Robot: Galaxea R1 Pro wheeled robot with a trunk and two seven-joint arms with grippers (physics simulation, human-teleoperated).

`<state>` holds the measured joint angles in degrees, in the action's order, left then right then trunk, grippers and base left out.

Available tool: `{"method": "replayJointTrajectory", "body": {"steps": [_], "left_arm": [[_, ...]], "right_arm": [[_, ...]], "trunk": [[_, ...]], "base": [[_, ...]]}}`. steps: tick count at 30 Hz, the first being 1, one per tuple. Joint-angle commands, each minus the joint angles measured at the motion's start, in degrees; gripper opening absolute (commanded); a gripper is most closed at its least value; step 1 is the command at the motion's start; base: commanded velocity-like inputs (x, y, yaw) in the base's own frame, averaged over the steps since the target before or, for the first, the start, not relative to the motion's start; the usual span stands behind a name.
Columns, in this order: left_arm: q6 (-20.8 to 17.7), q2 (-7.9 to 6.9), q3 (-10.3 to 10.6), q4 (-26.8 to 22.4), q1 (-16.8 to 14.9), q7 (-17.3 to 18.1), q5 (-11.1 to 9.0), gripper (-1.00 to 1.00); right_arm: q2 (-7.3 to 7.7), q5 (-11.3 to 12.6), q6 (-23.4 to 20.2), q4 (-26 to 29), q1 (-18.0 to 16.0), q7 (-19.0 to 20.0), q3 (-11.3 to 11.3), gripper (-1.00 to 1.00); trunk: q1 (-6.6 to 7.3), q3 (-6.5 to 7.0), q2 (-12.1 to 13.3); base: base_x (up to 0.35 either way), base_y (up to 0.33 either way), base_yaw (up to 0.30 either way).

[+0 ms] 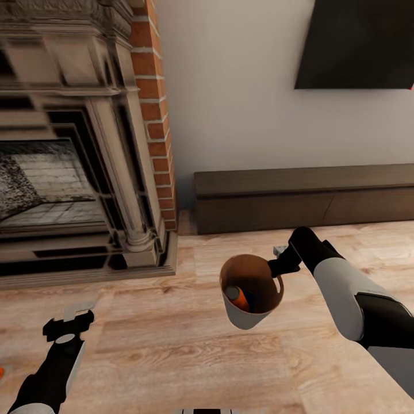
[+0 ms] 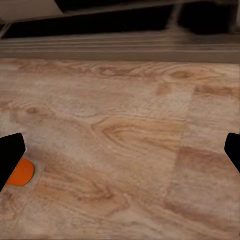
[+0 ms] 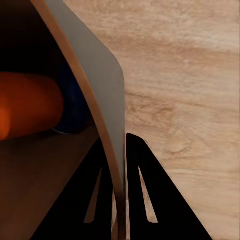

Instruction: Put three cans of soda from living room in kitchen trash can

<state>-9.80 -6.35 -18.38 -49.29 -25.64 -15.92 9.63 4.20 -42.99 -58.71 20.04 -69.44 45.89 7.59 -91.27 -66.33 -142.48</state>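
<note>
My right gripper is shut on the rim of the tash can, holding it tilted above the wood floor. In the right wrist view the fingers pinch its thin grey wall. Inside lie an orange can of soda and a blue one behind it. My left gripper hangs open over the floor at lower left, its fingertips wide apart. Another orange can of soda lies on the planks beside one fingertip, and a sliver of it shows at the head view's left edge.
A carved beige-and-black fireplace with a stepped hearth stands at left. A long low dark-brown cabinet runs along the wall under a black TV. Light wood floor spreads between the arms.
</note>
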Motion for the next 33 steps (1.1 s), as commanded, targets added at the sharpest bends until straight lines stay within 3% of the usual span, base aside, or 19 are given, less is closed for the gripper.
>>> {"method": "replayJointTrajectory", "body": {"steps": [1, 6, 11, 14, 33], "left_arm": [[1.1, -0.04, 0.0, 1.5, -0.4, -1.0, -0.2, 1.0], [2.0, -0.16, -0.1, 2.7, -0.7, -0.9, -0.6, 1.0], [1.6, -0.3, -0.1, 2.9, -1.0, 6.1, -0.6, 1.0], [1.4, -0.32, -0.2, 2.8, -1.0, 7.2, -0.6, 1.0], [1.1, -0.41, -0.2, 2.3, -1.1, 8.1, -0.5, 1.0]], "right_arm": [[0.08, 1.3, -0.5, 0.0, 0.0, 0.3, 0.3, -1.0], [0.11, 1.3, -0.5, 0.0, 0.1, 0.3, 0.3, -1.0], [0.03, 1.3, -0.5, 0.0, 0.3, 0.3, 0.3, -1.0], [0.04, 1.3, -0.5, 0.0, 0.4, 0.3, 0.3, -1.0], [0.03, 1.3, -0.5, 0.0, 0.8, 0.3, 0.3, -1.0]], "trunk": [[0.01, 0.01, 0.0], [0.01, 0.01, 0.0], [0.01, 0.01, 0.0], [0.01, 0.01, 0.0], [0.01, 0.01, 0.0]], "base": [[0.0, 0.264, 0.0], [-0.064, 0.279, 0.0], [-0.062, 0.306, 0.0], [-0.014, 0.316, 0.0], [-0.001, 0.319, 0.0]]}}
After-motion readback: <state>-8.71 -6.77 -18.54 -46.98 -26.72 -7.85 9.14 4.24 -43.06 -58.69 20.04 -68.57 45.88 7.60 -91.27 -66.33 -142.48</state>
